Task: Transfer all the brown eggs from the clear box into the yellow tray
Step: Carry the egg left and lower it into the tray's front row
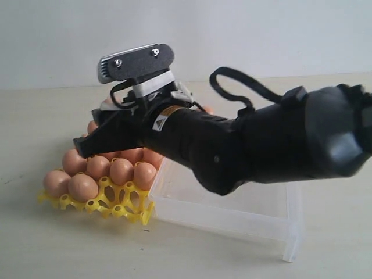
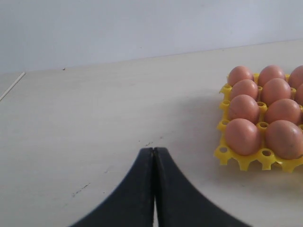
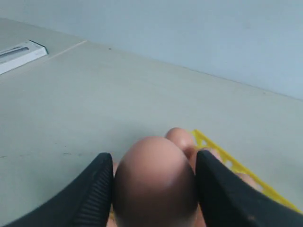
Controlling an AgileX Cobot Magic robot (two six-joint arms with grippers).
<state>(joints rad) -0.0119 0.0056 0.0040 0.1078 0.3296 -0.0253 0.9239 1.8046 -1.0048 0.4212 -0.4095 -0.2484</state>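
Brown egg [image 3: 154, 185] inside right claw [image 3: 154, 161]

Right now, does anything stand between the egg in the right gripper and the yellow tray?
Nothing visible does. The right gripper holds the brown egg just above the yellow tray; only seated eggs lie beneath. Free cups show at the tray's near edge.

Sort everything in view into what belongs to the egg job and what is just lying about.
Belongs to the job: brown eggs; yellow tray; clear box; right tool, gripping one brown egg over the tray.
Just lying about: white flat bar, away from the tray; left tool, shut and empty.
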